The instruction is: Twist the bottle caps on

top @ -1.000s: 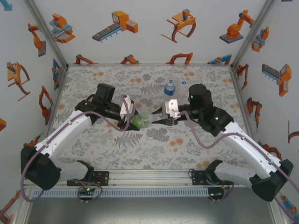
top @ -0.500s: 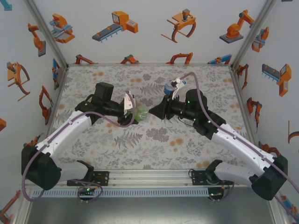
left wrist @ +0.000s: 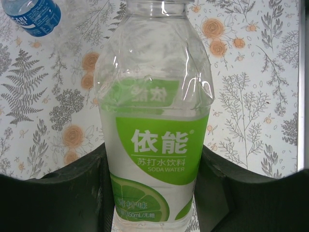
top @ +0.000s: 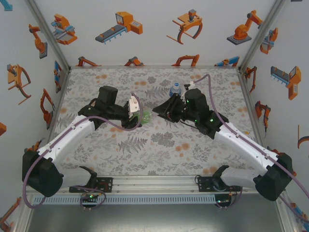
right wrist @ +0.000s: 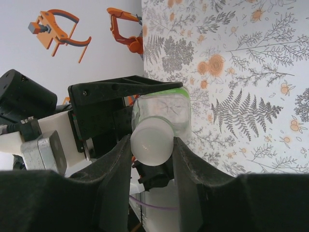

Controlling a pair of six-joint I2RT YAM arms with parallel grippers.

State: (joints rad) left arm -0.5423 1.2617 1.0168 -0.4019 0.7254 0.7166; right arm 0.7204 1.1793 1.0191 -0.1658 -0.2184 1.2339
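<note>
My left gripper (top: 137,117) is shut on the green-label bottle (left wrist: 154,125), gripping its lower body and holding it sideways above the table with its neck toward the right arm. In the top view that bottle (top: 145,116) lies between the two grippers. My right gripper (right wrist: 151,145) is shut on a whitish bottle cap (right wrist: 150,141), which sits at the bottle's mouth (right wrist: 159,110). The right gripper (top: 157,110) meets the bottle from the right. The blue-label bottle (top: 175,90) stands upright behind, and its label (left wrist: 36,15) shows in the left wrist view.
The floral table top (top: 159,145) spreads out in front of both grippers. White walls with orange robot stickers (top: 120,26) close in the back and sides. A metal rail (top: 154,182) runs along the near edge.
The right arm has dropped, shifted toward the far side and rolled its wrist, bringing the cap up to the green bottle's mouth. The left gripper has kept its hold and shifted only slightly.
</note>
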